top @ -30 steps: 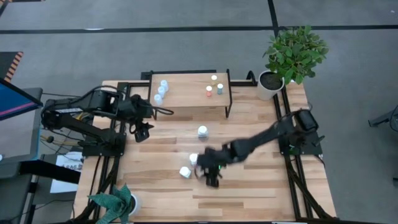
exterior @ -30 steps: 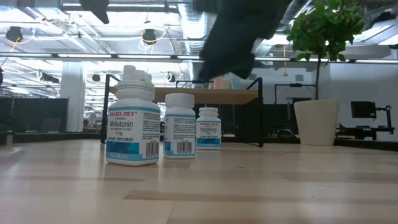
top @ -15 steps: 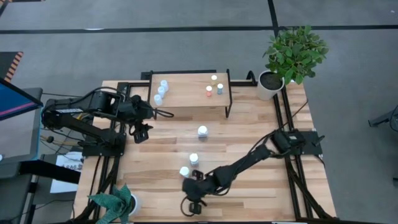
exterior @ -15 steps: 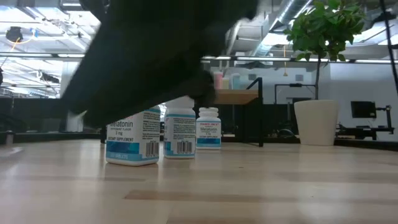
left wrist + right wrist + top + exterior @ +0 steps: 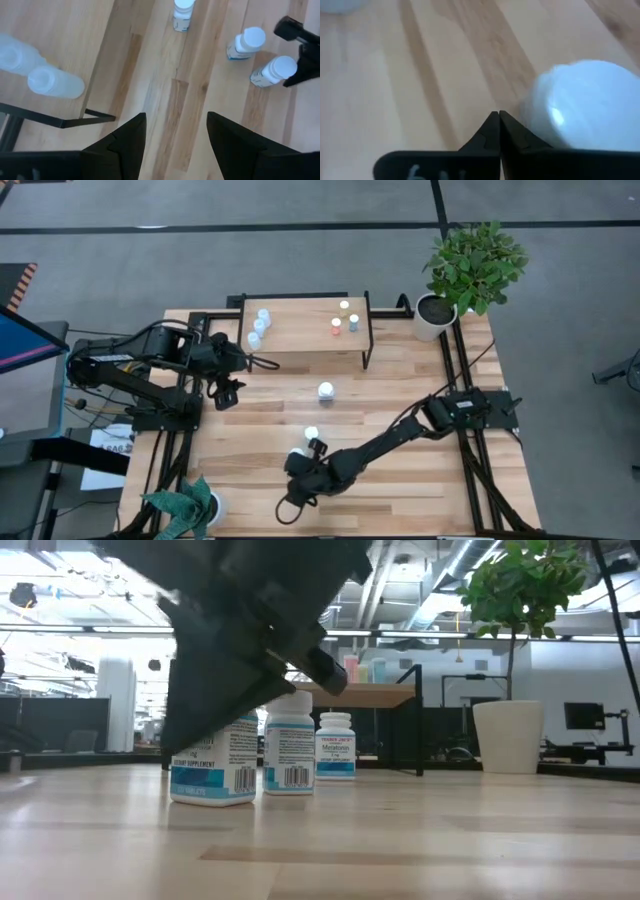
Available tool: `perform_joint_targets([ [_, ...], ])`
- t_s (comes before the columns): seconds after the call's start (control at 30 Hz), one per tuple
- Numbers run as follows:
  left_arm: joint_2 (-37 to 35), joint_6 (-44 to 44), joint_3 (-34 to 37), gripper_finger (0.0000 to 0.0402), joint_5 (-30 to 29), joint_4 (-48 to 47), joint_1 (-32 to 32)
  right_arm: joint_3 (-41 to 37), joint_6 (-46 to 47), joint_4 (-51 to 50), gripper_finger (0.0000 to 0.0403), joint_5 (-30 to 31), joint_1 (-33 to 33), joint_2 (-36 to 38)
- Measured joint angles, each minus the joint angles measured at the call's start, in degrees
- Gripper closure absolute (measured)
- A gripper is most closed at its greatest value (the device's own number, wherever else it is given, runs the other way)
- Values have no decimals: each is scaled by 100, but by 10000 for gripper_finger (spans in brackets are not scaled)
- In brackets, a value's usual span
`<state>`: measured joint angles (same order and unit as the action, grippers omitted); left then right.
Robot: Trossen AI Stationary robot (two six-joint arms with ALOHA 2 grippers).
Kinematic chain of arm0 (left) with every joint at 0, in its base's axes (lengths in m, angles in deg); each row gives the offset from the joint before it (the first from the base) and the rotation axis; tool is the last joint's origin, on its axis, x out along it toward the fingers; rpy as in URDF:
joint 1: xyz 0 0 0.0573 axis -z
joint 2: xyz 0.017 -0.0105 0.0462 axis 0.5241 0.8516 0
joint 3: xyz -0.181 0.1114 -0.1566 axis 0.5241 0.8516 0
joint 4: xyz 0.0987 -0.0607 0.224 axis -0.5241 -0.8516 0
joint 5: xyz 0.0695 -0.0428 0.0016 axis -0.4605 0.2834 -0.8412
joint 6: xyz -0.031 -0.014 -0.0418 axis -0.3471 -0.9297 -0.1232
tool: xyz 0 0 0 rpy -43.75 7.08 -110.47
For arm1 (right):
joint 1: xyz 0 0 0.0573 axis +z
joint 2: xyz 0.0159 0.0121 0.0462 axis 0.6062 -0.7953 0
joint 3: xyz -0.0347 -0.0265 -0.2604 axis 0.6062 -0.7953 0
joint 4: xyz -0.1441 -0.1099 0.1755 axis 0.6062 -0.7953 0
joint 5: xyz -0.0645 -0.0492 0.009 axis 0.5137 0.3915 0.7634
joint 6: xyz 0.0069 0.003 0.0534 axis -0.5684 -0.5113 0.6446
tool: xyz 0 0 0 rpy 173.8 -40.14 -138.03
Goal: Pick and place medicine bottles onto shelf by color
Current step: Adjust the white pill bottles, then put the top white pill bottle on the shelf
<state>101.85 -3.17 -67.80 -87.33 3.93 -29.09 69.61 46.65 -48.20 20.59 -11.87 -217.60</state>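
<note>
Swung across to the worktop's near-left part since a second ago, right end effector (image 5: 498, 131) now pinched closed on nothing, just beside a white-capped medicine bottle (image 5: 580, 102). Two more bottles upright behind. Left end effector (image 5: 175, 131) open beside the shelf (image 5: 305, 330), carrying three bluish bottles at its left end, three others right.

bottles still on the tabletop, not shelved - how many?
3. One bottle mid-table in front of the shelf; a second nearer the front; a third beside the right gripper, largely hidden under that arm from above.
</note>
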Motion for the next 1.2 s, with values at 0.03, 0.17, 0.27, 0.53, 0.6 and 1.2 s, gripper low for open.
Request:
perform_joint_targets([
  [0.03, 0, 27, 0, 205, 0, 1, 0, 0, 9, -118, 394, -1, -39, 0],
  [0.17, 0, 72, 0, 205, 0, 2, 0, -2, -24, -524, 397, 12, -227, 0],
  [0.27, 1, 136, 0, 205, 0, 2, 0, -2, -40, -739, 389, 10, -399, 0],
  [0.53, 0, 289, 0, 205, 0, 0, 0, -2, -634, -1246, 391, -150, -821, 0],
  [0.6, 0, 328, 0, 205, 0, 2, 0, -2, -800, -1246, 394, -189, -928, 0],
  [1.2, 20, 319, -2, 205, -27, 31, 0, -7, -1984, -1741, 386, -572, -1245, 1082],
])
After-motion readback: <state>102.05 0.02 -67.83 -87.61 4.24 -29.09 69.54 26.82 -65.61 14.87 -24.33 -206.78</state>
